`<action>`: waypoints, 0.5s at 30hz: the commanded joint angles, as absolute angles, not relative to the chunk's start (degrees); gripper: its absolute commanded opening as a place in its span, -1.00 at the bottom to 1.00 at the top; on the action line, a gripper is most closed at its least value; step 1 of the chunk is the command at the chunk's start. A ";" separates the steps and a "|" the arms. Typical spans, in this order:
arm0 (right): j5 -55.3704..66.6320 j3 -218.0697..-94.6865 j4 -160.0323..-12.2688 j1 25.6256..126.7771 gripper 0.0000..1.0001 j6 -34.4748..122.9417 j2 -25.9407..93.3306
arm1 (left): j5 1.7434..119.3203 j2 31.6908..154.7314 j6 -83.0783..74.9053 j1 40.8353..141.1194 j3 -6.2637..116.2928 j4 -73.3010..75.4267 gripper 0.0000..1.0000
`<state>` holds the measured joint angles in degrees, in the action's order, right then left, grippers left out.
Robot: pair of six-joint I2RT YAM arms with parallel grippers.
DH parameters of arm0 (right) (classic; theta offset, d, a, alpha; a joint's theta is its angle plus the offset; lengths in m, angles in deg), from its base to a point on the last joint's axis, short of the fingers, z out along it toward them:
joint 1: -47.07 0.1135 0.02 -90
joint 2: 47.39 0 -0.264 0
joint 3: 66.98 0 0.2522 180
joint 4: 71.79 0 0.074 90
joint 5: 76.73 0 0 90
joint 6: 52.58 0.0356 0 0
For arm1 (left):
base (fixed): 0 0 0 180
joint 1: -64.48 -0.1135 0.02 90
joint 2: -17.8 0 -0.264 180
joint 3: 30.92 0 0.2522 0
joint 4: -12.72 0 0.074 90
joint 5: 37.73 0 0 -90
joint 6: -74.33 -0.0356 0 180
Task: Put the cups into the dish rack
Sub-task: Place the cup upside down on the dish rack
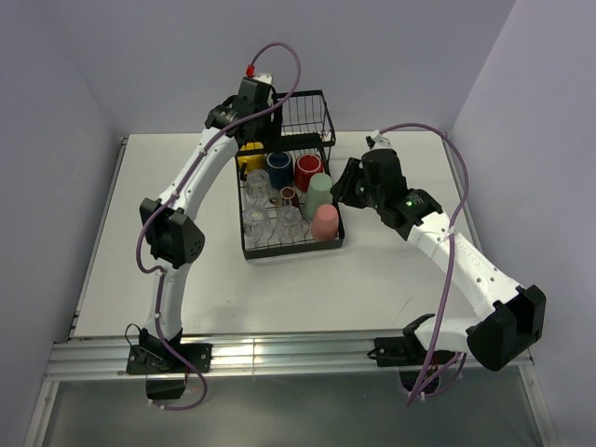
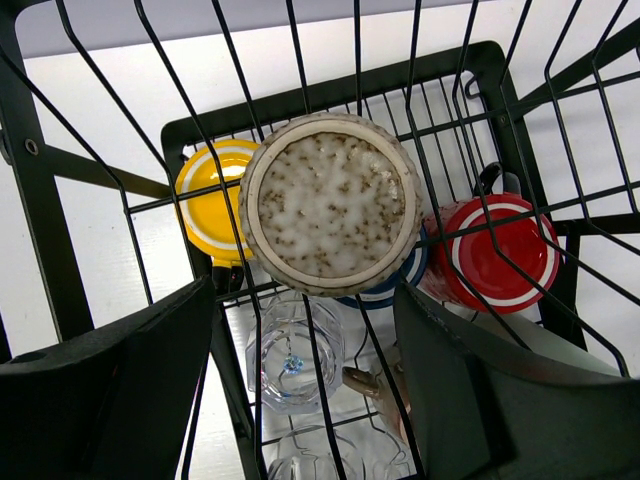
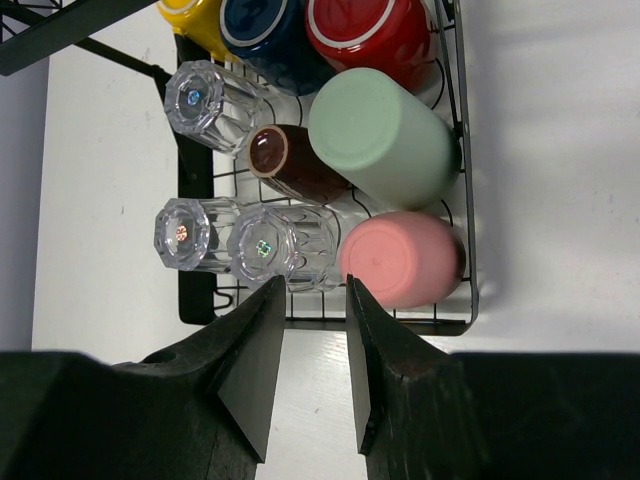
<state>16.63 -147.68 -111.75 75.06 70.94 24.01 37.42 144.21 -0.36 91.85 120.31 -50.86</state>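
The black wire dish rack (image 1: pixel 293 250) stands mid-table, its taller basket at the far end. In it lie yellow (image 1: pixel 250 160), navy (image 1: pixel 278 168) and red (image 1: pixel 307 170) mugs, a green tumbler (image 1: pixel 319 194), a pink tumbler (image 1: pixel 325 222), a brownish glass (image 1: pixel 288 196) and three clear glasses (image 1: pixel 258 222). My left gripper (image 2: pixel 300 300) is open over the basket, just above an upturned mug with a speckled base (image 2: pixel 330 205); it touches nothing. My right gripper (image 3: pixel 315 340) is narrowly open and empty, off the rack's right side near the pink tumbler (image 3: pixel 400 260).
The rack's basket wires (image 2: pixel 40 200) surround the left fingers closely. White table (image 1: pixel 410 279) lies to both sides of the rack. Grey walls close the left, right and back. An aluminium rail (image 1: pixel 279 354) runs along the near edge.
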 commanded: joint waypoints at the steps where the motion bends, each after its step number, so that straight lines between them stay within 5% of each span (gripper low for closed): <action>1: 16.70 -147.10 -109.55 75.11 -0.24 70.55 23.81 | 34.87 144.02 -2.31 92.07 119.87 -52.90 0.59; 15: 18.89 -147.54 -110.25 75.11 -0.23 69.76 22.14 | 35.04 134.88 -3.01 93.31 115.48 -42.10 0.60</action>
